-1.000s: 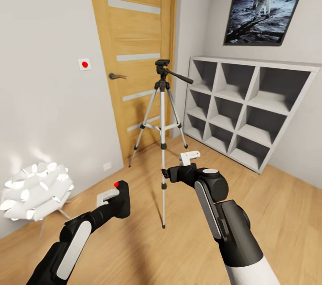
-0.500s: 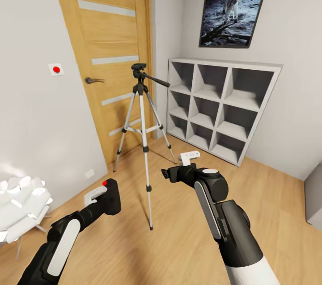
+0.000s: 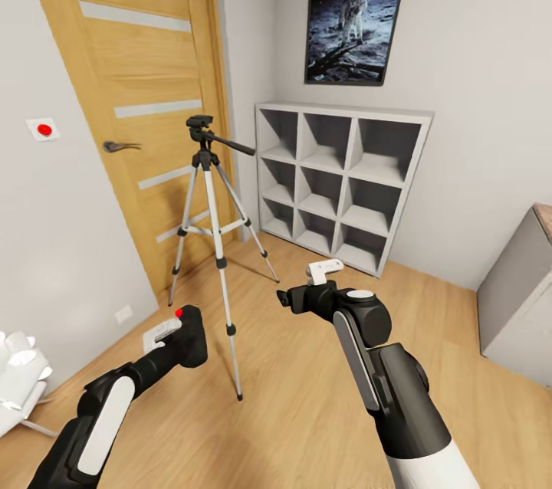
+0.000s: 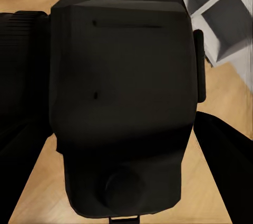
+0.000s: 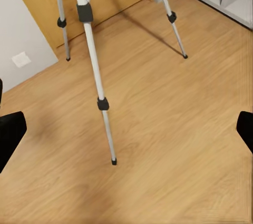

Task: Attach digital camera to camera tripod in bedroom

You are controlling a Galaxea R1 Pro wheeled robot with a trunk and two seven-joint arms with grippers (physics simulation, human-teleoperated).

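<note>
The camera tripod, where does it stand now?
In the head view, the camera tripod stands left of centre on the wood floor, before the wooden door, beside the white cube shelf.

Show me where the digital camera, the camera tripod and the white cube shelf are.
digital camera (image 3: 186,336), head view, on its black body.
camera tripod (image 3: 200,123), head view, on its black head.
white cube shelf (image 3: 341,112), head view, on its top board.

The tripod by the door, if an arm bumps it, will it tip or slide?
The tripod is tall with thin legs, so it probably tips easily. Its head looks heavier than the legs, likely worsening that. The smooth wood floor may let its small feet slide.
</note>
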